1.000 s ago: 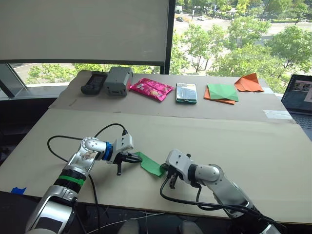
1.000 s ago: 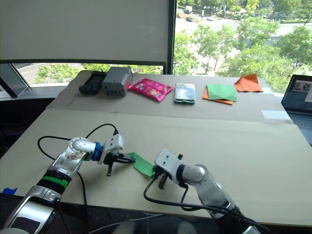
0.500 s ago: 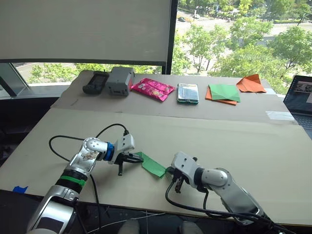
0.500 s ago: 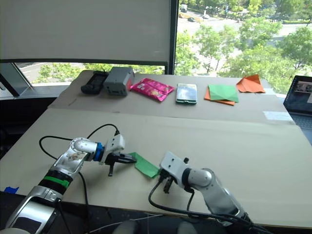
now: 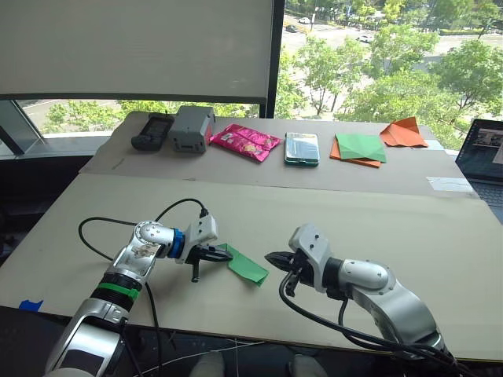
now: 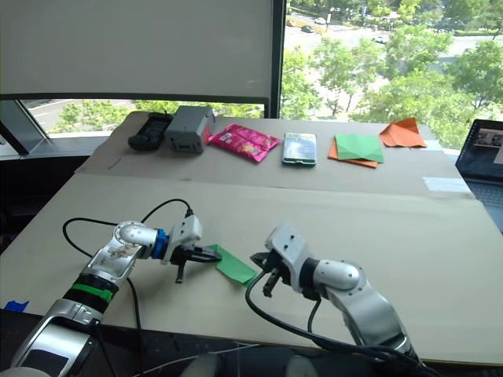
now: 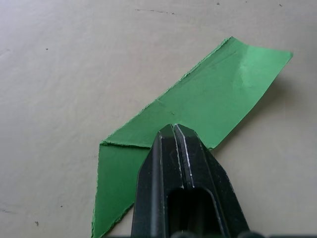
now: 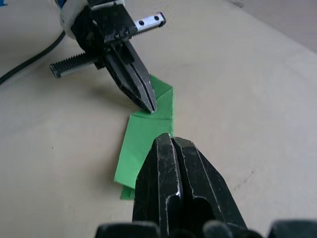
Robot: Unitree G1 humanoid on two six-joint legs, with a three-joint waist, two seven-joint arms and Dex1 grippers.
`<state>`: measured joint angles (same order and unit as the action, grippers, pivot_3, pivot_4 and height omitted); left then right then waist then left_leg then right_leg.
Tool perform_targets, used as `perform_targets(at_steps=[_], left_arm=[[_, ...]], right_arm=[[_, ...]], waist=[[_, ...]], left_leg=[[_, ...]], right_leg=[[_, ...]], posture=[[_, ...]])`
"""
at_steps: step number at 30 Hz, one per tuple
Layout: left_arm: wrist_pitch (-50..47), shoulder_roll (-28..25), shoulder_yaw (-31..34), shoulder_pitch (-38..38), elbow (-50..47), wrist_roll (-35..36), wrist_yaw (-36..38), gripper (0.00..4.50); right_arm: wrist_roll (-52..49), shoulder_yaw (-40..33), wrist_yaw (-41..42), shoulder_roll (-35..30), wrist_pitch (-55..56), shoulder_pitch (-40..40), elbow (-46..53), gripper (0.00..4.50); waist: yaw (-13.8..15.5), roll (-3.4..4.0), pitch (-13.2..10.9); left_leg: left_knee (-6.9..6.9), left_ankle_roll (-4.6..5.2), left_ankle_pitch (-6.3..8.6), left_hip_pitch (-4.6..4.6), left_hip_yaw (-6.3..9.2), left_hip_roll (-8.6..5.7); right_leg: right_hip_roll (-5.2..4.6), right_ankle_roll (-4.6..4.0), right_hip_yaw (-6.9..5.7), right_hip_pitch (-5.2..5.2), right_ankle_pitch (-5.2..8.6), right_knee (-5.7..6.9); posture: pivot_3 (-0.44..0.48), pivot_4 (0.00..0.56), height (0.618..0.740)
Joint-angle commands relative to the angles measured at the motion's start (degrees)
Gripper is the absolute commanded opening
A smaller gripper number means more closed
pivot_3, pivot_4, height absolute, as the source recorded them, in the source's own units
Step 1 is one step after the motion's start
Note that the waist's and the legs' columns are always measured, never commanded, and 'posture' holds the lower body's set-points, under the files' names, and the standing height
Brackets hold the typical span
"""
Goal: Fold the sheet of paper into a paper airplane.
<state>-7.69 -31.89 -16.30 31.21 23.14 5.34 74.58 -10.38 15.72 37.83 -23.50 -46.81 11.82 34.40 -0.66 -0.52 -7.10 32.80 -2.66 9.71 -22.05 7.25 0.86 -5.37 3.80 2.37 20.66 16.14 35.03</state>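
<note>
Lying flat near the desk's (image 5: 393, 228) front edge, the folded green paper (image 5: 245, 266) looks light and flimsy, so while our clenched left tool (image 5: 227, 255) pins one end, our clenched, empty right tool (image 5: 269, 257) should press a creased edge.

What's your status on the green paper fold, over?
Left gripper shut, tip pressed on the sheet of paper. Right gripper shut, beside the paper's near end. Sheet a folded strip, no airplane yet. Nothing obstructing.

Bright green sheet of paper (image 5: 246, 267)
</note>
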Motion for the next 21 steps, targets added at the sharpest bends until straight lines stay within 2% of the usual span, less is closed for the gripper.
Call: perform_targets(at_steps=[1, 13, 21], left_arm=[[-0.58, 0.12, -1.84, -0.63, 0.83, -2.08, -0.08, 0.00], [-1.89, 0.53, -0.99, 0.45, 0.60, -1.03, 0.17, 0.00], [-1.61, 4.24, -2.01, 3.91, 3.53, -1.67, 0.33, 0.00]], right_arm=[[1.52, 4.79, -1.52, 0.07, 1.12, 0.10, -1.62, 0.01], [7.11, 12.00, -4.12, -0.73, 3.77, -0.32, -14.85, 0.01], [7.28, 12.63, -4.13, -0.51, 3.03, -0.64, -15.80, 0.01]], waist=[[0.05, 0.00, 0.00], [-0.08, -0.02, 0.02], [-0.17, -0.05, 0.02]], left_leg=[[0.00, 0.00, 0.00, -0.02, 0.00, -0.01], [0.00, 0.11, -0.07, -0.02, -0.01, -0.01], [0.00, 0.08, -0.05, -0.03, -0.01, -0.01]], right_leg=[[0.00, -0.01, 0.00, 0.00, 0.00, -0.01], [0.01, 0.00, 0.02, 0.04, 0.00, 0.02], [0.03, 0.00, 0.02, 0.02, 0.00, 0.01]], posture=[[0.000, 0.150, 0.736], [0.000, 0.150, 0.736], [0.000, 0.150, 0.736]])
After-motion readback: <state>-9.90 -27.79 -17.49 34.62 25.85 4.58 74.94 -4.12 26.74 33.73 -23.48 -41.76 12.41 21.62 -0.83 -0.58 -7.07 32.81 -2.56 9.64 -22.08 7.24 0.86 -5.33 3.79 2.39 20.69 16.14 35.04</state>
